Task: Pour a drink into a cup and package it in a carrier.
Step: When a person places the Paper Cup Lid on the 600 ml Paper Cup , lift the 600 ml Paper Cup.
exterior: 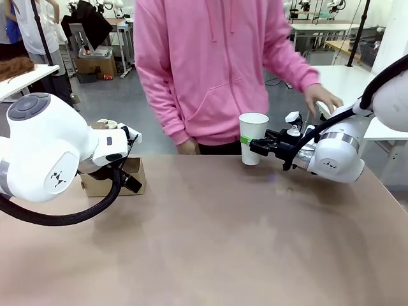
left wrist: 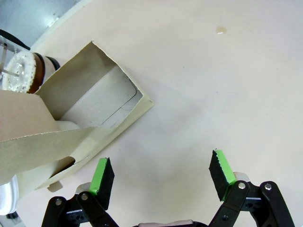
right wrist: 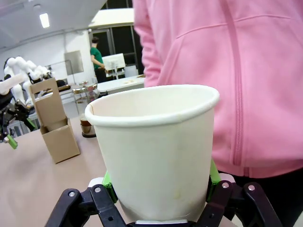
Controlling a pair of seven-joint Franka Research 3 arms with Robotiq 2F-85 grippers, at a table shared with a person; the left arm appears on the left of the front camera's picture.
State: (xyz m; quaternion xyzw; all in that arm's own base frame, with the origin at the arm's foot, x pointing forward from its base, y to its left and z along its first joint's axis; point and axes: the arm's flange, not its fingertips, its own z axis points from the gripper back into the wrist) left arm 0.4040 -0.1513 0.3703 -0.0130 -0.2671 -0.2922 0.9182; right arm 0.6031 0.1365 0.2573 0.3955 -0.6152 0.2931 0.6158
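The cup [exterior: 253, 138] is upright and lidless near the far edge of the table [exterior: 217, 248], in front of the person [exterior: 217, 64]. The right gripper [exterior: 254, 143] clamps its lower wall, probably steadying it for pouring. The carrier [exterior: 113, 179] sits well apart on the left, with the left gripper [left wrist: 161, 174] spread empty just beside it, likely waiting

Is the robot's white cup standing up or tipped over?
Standing up. The cup has its open top facing up, and the right gripper pinches its sides.
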